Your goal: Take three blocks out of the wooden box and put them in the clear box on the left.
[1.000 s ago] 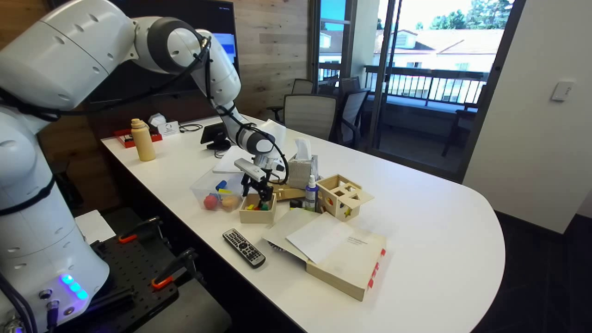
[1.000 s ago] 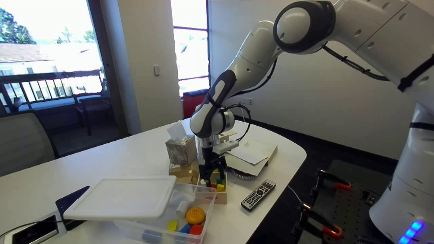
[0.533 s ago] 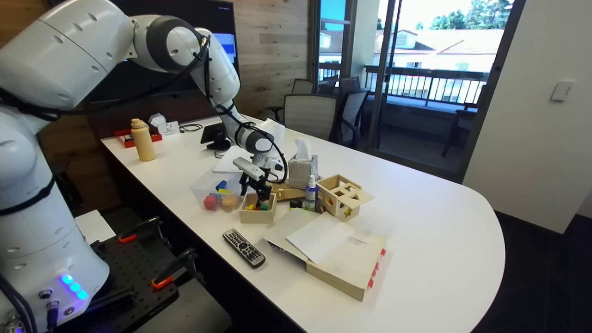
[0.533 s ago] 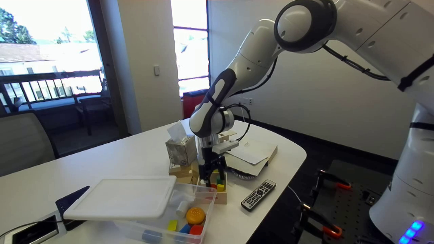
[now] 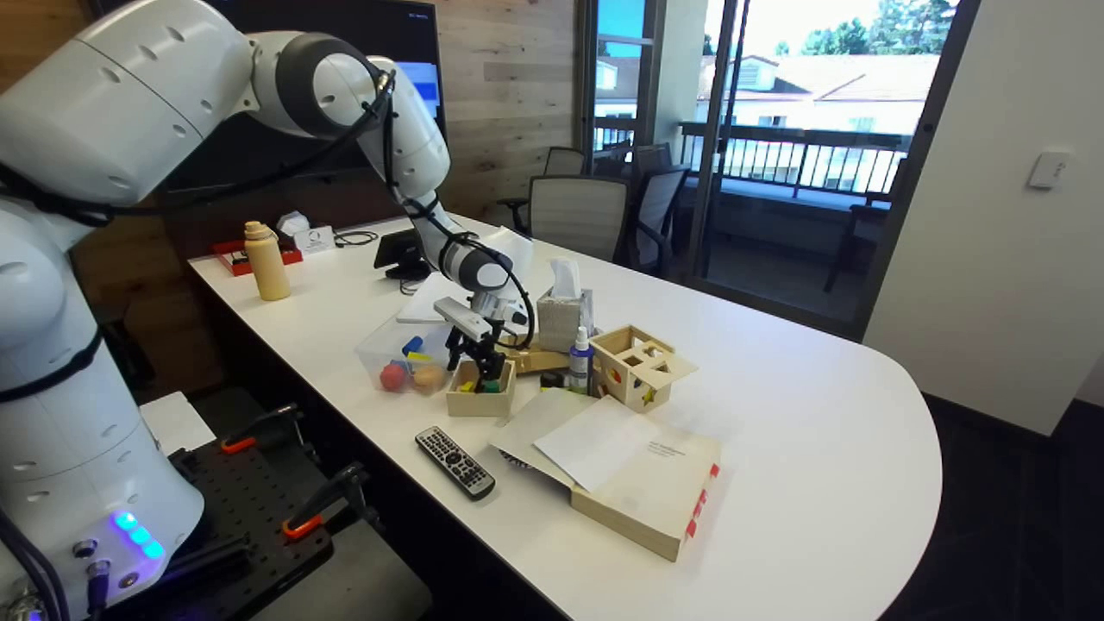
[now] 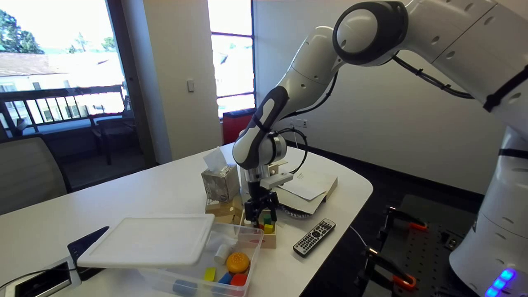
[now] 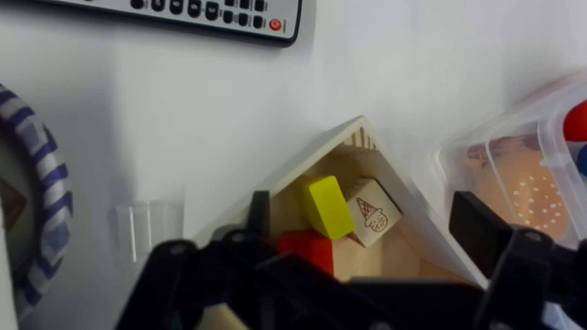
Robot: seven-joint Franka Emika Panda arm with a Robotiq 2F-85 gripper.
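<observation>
One white bench (image 5: 802,466) spreads across both exterior views; the wrist view has a patch of it. One clear box (image 6: 256,252) stands there, overlapped by one white lid (image 6: 146,240). An exterior view looks down into it: one orange bun (image 6: 238,262), one white cylinder (image 6: 223,254), one yellow piece (image 6: 210,274), plus red and blue bits too blurred by the plastic to count. The wrist view gets a corner only. One wooden box (image 5: 477,405) sits just beside it, and above this hangs the claw (image 7: 368,220), its two fingers wide apart in the wrist view, holding nothing. One remote (image 6: 314,238) appears in all three views, cut off in the wrist view. Four blocks can be told apart in the wooden box: one yellow block (image 7: 329,208), in every view; one red block (image 7: 307,250); one pale block (image 7: 372,213) printed with an ice-cream cone, clear only in the wrist view; one green block (image 6: 267,219), in both exterior views.
</observation>
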